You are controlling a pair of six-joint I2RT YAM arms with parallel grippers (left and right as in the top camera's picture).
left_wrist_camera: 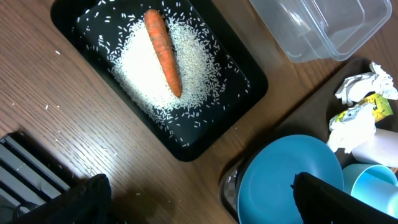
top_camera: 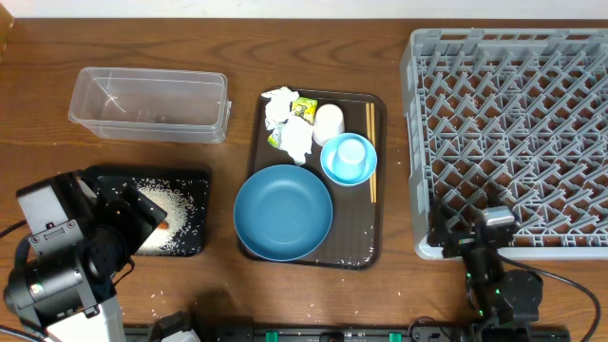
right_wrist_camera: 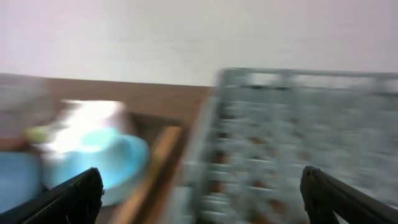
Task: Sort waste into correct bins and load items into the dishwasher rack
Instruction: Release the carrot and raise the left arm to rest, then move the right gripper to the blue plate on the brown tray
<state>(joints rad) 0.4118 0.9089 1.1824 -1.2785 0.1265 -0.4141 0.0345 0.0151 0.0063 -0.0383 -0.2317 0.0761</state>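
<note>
The carrot and rice sit in the black tray left of the brown serving tray, evidently the food-waste bin, while napkins and wrapper lie at its far end, and the left gripper and right gripper flank it, both spread wide and empty.

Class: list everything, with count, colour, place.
rack: 1, grey, right
bin: 1, clear, upper left
black tray: 1, black, left
rice: pile, white, black tray
carrot: 1, orange, on rice
brown tray: 1, brown, centre
plate: 1, blue, brown tray
bowl: 1, light-blue, beside plate
cup: 1, light-blue, in bowl
pale cup: 1, whitish, behind bowl
chopsticks: 2, wooden, beside bowl
napkins: few, white, brown tray
wrapper: 1, green-yellow, among napkins
left pincer: 1, black, left
right pincer: 1, black, by rack
</note>
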